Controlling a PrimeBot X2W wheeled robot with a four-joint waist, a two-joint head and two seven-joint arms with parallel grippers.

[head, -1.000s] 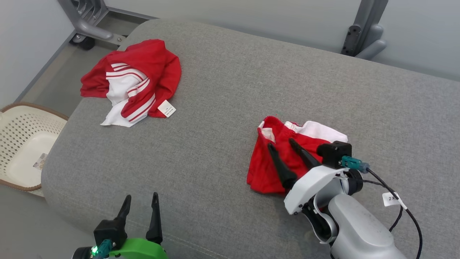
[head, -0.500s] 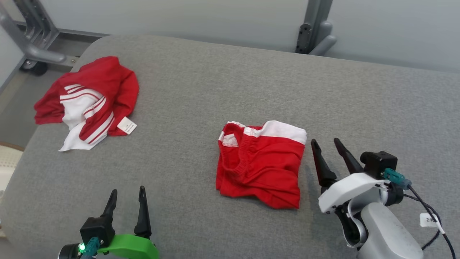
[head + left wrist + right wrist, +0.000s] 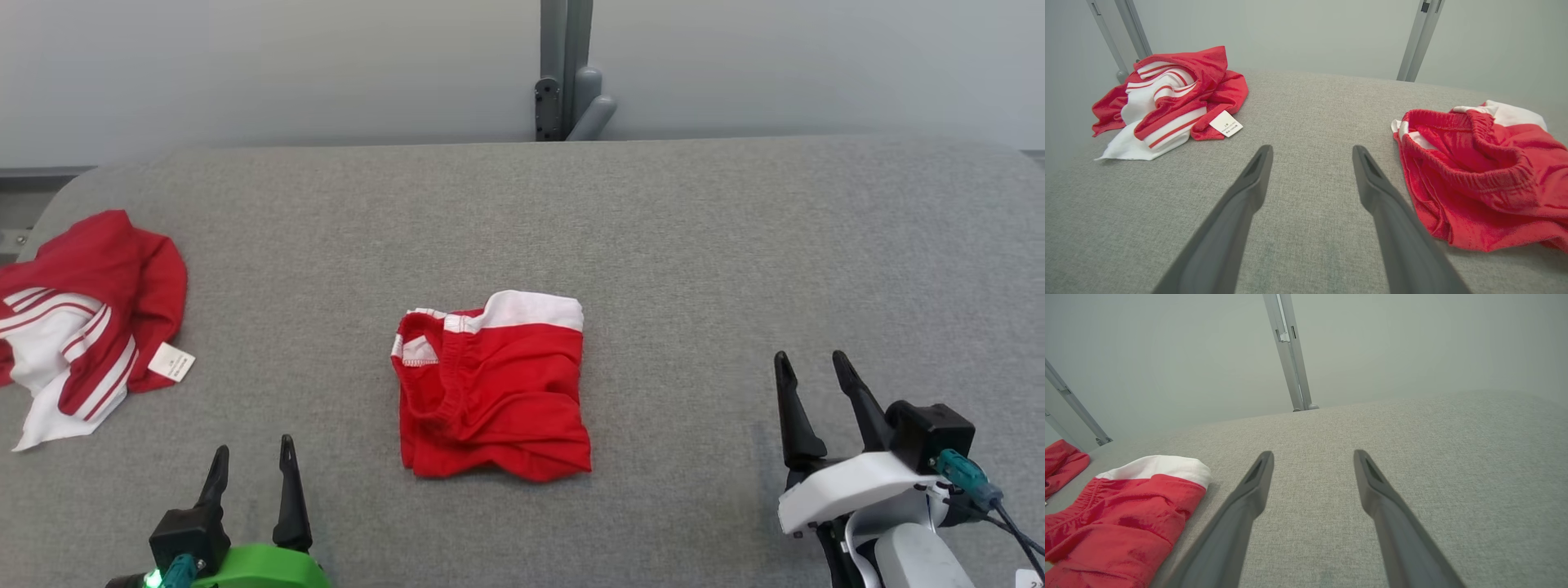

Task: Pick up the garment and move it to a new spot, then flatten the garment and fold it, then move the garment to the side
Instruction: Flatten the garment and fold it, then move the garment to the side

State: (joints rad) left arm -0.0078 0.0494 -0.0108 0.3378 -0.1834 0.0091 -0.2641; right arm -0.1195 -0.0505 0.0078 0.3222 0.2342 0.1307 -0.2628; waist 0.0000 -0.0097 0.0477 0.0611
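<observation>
A folded red garment [image 3: 494,392] with a white band lies flat in the middle of the grey padded surface [image 3: 694,245]. It is also in the left wrist view [image 3: 1478,175] and the right wrist view [image 3: 1126,514]. My right gripper [image 3: 810,359] is open to the right of it, well apart, with nothing between its fingers [image 3: 1313,453]. My left gripper [image 3: 253,449] is open at the near edge, left of the folded piece and empty [image 3: 1311,149]. A second, crumpled red and white striped garment [image 3: 82,318] with a white label lies at the far left [image 3: 1167,94].
A grey metal post [image 3: 563,82] stands behind the surface against a pale wall. Bare grey padding stretches across the right half and the back. The surface's left corner curves away just beyond the crumpled garment.
The head camera has turned to the right, so everything has shifted left in the picture. My right gripper has drawn back off the folded garment to its right side. The left gripper stays open.
</observation>
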